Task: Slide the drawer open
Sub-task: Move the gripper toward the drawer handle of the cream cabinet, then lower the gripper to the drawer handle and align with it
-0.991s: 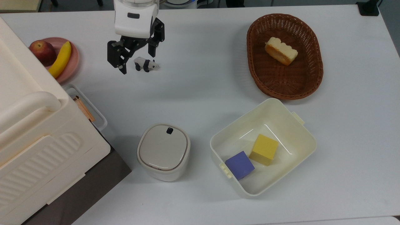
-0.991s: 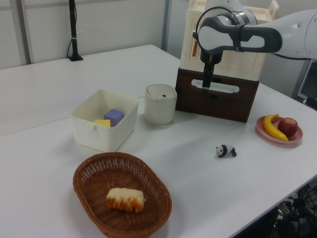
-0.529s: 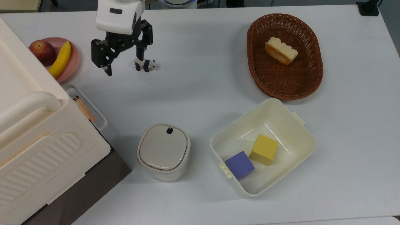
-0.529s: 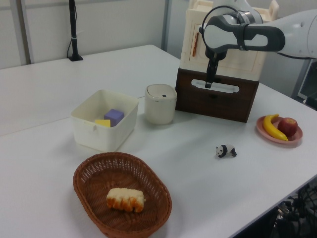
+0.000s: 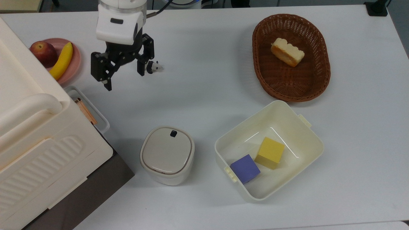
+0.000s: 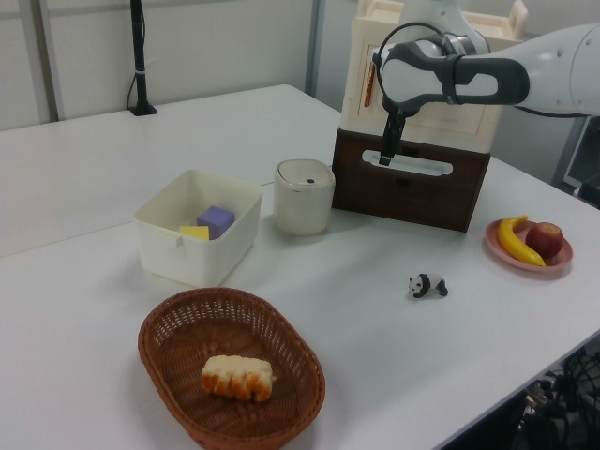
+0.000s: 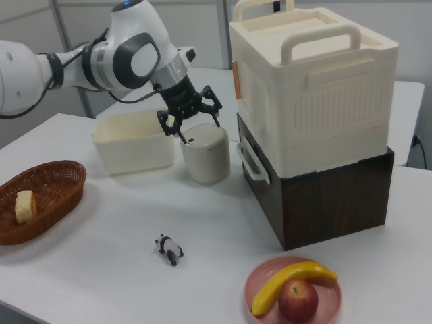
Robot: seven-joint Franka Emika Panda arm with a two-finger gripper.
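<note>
The drawer (image 6: 409, 194) has a dark brown front and sits shut at the bottom of the stack under a cream ribbed box (image 7: 310, 88). Its white loop handle (image 5: 91, 108) sticks out toward the table and is also seen as the handle (image 6: 413, 166) and the handle (image 7: 251, 164). My gripper (image 5: 124, 79) hangs open above the table, up and to the right of the handle in the top view, apart from it and holding nothing. In the left view the gripper (image 6: 385, 157) lines up over the handle's left end. From the right view the gripper (image 7: 197, 129) hovers in front of the small bin.
A lidded cream bin (image 5: 167, 155) stands next to the drawer's front. A toy panda (image 5: 154, 66) lies just right of the gripper in the top view. A pink plate (image 5: 74, 60) with apple and banana, a cream tub (image 5: 306, 134) with cubes and a wicker basket (image 5: 322, 76) also stand around.
The gripper moved toward the top view's lower left, away from the panda and closer to the drawer handle. It stayed open. Nothing else moved.
</note>
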